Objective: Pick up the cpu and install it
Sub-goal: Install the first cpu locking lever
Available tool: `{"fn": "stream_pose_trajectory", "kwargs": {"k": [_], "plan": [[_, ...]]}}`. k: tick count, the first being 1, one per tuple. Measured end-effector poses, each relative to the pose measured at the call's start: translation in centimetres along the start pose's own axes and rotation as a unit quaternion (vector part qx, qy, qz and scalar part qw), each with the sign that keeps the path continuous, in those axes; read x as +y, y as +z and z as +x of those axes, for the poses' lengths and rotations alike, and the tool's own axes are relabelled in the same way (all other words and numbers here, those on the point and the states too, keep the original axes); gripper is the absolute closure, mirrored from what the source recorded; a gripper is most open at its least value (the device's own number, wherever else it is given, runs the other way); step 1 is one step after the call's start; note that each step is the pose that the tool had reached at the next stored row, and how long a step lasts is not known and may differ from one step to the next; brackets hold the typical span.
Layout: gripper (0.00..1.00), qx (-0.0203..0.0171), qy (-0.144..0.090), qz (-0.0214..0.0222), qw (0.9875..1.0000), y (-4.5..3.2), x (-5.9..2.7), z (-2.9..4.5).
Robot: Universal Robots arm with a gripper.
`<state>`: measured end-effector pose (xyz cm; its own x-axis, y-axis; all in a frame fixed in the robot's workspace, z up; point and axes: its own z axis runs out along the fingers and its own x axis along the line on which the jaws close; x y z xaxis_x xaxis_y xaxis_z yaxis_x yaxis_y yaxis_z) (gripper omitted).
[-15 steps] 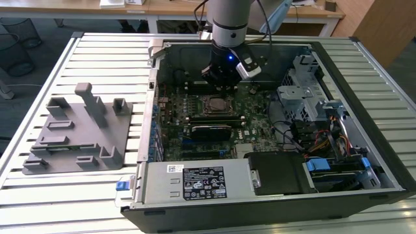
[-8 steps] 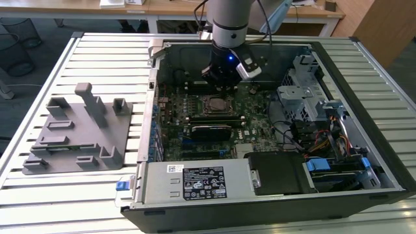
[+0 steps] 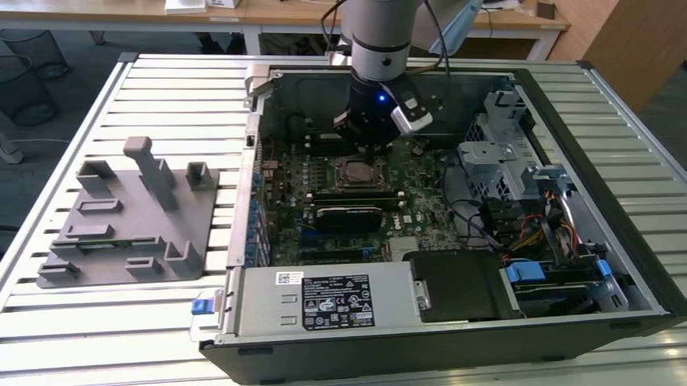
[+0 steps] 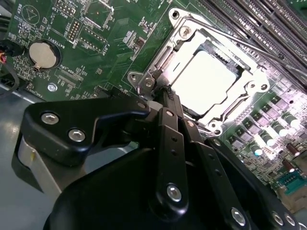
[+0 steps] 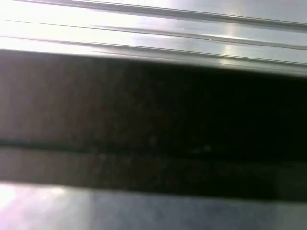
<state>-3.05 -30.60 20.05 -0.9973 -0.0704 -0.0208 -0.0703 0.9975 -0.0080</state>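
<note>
**Q:** One chip, one socket: where do they stand?

**Me:** One cpu [image 4: 208, 81] lies flat inside the metal socket frame [image 4: 249, 86] on the motherboard [image 4: 110, 43], silvery top up, in the second wrist view. In the exterior view the socket [image 3: 358, 171] sits mid-board in the open computer case [image 3: 601, 145], with the grey holder tray [image 3: 129, 217] well apart on the slatted table [image 3: 161, 88] at that view's left.

**Q:** Claw?

**Me:** The gripper [image 4: 168, 93] has its fingertips pinched narrow, with no gap that I see and nothing between them. They sit just beside the frame's near corner, by the cpu's edge. Touching the frame or not, I cannot tell.

**Q:** How to do it well?

**Me:** My judgement: check that the chip sits level all round, keep the tips off the bright top, and use light force only. A tilted chip could harm the socket beneath.
</note>
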Motion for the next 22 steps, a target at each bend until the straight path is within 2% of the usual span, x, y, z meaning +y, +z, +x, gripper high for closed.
{"fn": "stream_pose_trajectory", "kwargs": {"k": [5, 11, 17, 19, 22], "plan": [[0.89, 0.0003, 0.0, 0.0007, 1.0, 0.08, -0.01, -0.03], [0.89, 0.0005, 0.0, 0.0004, 1.0, -0.29, -0.04, -0.04], [0.89, 0.0005, 0.0, 0.0004, 1.0, -0.3, -0.77, 0.05], [0.89, 0.0005, 0.0, 0.0001, 1.0, -0.5, -0.84, 0.1], [0.89, 0.0005, 0.0, -0.0003, 1.0, -1.23, -0.84, 0.24]]}}
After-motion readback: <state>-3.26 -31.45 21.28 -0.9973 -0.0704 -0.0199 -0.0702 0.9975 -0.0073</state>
